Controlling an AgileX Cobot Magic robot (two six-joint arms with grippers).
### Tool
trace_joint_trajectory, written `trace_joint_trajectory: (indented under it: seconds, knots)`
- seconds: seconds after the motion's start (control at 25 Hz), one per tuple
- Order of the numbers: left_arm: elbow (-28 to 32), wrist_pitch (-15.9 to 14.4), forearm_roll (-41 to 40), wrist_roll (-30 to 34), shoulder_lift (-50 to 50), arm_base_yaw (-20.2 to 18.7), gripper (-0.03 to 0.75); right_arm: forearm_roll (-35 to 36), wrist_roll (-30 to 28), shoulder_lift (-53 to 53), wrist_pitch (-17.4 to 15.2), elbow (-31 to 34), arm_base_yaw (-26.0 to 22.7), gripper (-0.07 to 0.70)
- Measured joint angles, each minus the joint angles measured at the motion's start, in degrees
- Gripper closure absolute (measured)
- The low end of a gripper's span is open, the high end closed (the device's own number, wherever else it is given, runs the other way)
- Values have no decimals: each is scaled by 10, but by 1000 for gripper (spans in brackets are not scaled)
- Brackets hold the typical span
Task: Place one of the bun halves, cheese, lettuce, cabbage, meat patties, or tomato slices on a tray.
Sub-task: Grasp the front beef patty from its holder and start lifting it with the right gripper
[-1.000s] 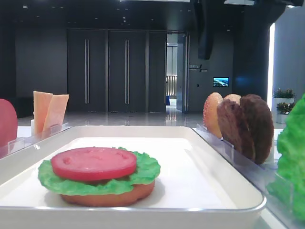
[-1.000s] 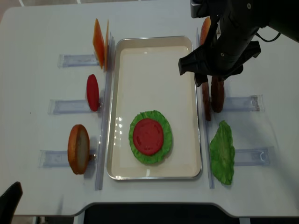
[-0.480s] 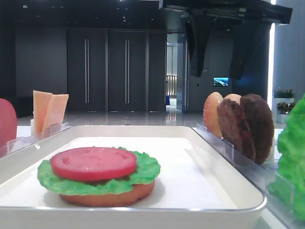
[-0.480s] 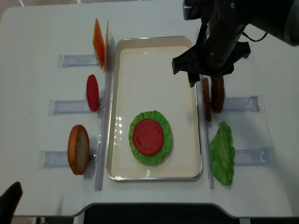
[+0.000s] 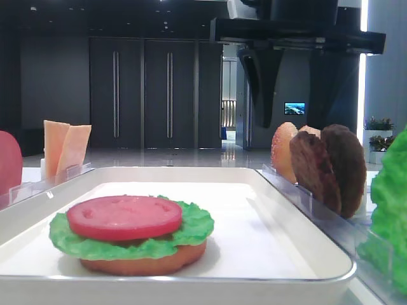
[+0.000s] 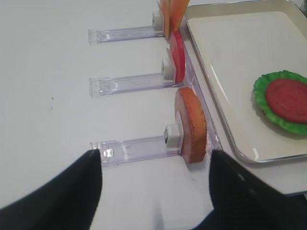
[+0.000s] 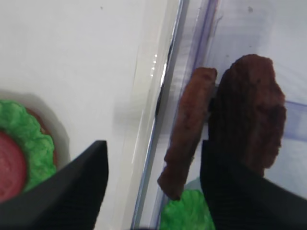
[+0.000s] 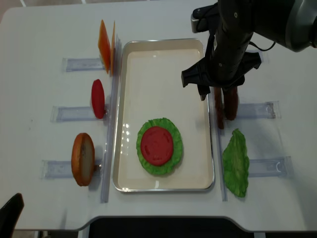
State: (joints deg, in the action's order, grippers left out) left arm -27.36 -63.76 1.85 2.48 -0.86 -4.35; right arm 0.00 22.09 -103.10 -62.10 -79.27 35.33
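R pincer (image 7: 152,178): has dropped over the two meat patties (image 8: 225,105) upright in the rack right of the tray (image 8: 130,74), jaws wide, inner patty between them, nothing gripped; patty pick likely next; L pincer (image 6: 154,181) open, idle.

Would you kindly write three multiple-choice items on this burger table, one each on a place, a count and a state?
1. Where does the tomato slice in the tray lie?
A. on lettuce
B. on bare tray
C. on cheese

2. How many meat patties stand in the rack?
A. one
B. two
C. four

3. How is the right gripper?
A. shut on a patty
B. open above the patties
C. holding lettuce

Key: 1 A, green leaf rings the slice; 2 B, the wrist view shows two discs; 3 B, its fingers stand apart, touching nothing.
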Motion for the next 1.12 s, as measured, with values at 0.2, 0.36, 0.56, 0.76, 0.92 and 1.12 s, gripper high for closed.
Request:
trace_joint_trajectory:
  seconds: [0.2,0.36,0.56,0.76,0.92,1.12]
  knots:
    - [0,0,0,0,0,0,181,-5,0,-9,1,0,0,226]
    - [0,0,0,0,0,0,181,-19,0,-13,1,0,0,223]
    - [0,0,0,0,0,0,181,-31,0,-13,1,0,0,223]
    - [0,0,0,0,0,0,181,-31,0,-13,1,0,0,223]
    - [0,0,0,0,0,0,181,-31,0,-13,3,0,0,223]
    - [0,0,0,0,0,0,181,-31,0,-22,7,0,0,223]
